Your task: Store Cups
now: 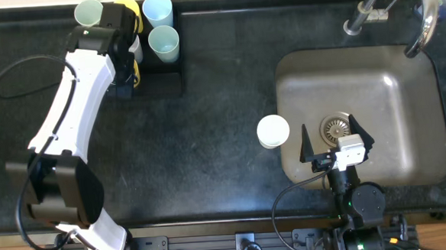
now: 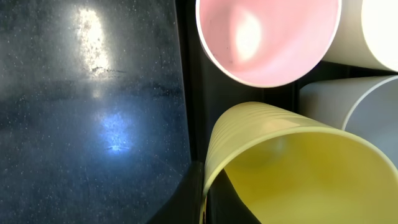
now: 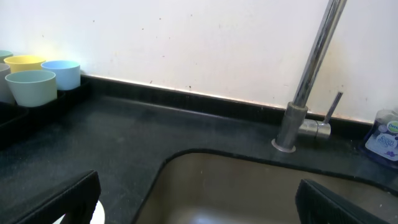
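My left gripper (image 1: 131, 49) hangs over the black cup rack (image 1: 159, 81) at the back left of the counter. A yellow cup (image 2: 292, 168) lies tilted right in front of its camera, beside a pink cup (image 2: 267, 37) and a white cup (image 2: 379, 31) in the rack. A pale green cup (image 1: 88, 11), a light blue cup (image 1: 157, 7) and a teal cup (image 1: 163, 41) also stand there. A white cup (image 1: 273, 130) sits on the counter at the sink's left rim. Beside it my right gripper (image 1: 336, 133) is open over the sink, holding nothing.
The steel sink (image 1: 404, 77) takes up the right side, with its drain (image 1: 335, 125) under the right gripper. A faucet (image 3: 311, 74) rises behind it, and a soap bottle (image 3: 385, 140) stands at the far right. The dark counter (image 1: 209, 156) spreads between rack and sink.
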Action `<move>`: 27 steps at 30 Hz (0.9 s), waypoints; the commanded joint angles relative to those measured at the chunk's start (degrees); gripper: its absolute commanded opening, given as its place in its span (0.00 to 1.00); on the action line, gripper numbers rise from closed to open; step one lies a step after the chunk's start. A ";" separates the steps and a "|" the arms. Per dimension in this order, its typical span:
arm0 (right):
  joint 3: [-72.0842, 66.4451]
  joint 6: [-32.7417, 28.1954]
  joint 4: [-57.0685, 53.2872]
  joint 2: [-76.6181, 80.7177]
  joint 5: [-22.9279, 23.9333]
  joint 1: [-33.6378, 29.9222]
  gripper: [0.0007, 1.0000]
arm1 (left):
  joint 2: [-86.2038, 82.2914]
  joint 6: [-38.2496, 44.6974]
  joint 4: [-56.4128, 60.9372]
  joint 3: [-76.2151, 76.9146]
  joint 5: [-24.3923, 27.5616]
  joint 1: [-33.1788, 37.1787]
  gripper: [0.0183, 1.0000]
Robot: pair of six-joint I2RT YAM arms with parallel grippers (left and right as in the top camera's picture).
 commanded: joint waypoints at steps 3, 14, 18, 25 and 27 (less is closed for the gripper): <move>-0.74 0.04 0.31 -0.59 0.17 0.28 1.00 | 4.24 -0.02 0.33 0.17 2.21 0.83 0.02; -0.74 0.02 0.31 -0.59 0.20 0.28 1.00 | 5.49 -0.02 0.74 0.17 2.23 1.25 0.02; -0.74 0.04 0.31 -0.59 0.17 0.28 1.00 | 5.79 -0.04 0.76 0.15 1.75 1.31 0.05; -0.74 0.04 0.31 -0.59 0.20 0.28 1.00 | 6.32 -0.02 0.76 0.11 1.81 1.51 0.13; -0.74 0.04 0.33 -0.59 0.20 0.28 1.00 | 6.32 -0.02 0.79 0.11 1.73 1.51 0.15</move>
